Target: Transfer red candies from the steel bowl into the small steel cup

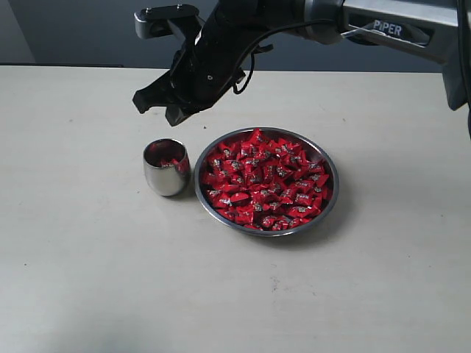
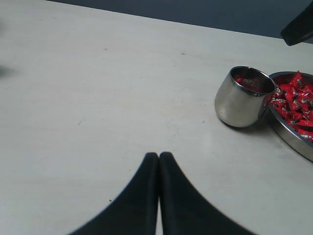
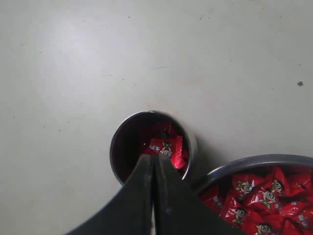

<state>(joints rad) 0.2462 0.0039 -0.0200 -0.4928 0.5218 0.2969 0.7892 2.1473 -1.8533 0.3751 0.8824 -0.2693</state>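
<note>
right end effector (image 3: 152, 161), jaws together and gripping nothing, is hovering directly above the small steel cup (image 1: 165, 184), where red candies (image 3: 166, 147) are lying; the steel bowl (image 1: 268, 232), heaped full, is sitting mid-surface just beside it, likely keeping carries short; left end effector (image 2: 159, 161), jaws together, is idling on the cup's left-edge side, out of the way.

Steel bowl (image 1: 335, 176): one is seen.
Small steel cup (image 1: 166, 181): one is seen, just beside the bowl.
Red candies (image 1: 265, 180): too many are heaped in the bowl to be counted; at least two are made out in the cup.
</note>
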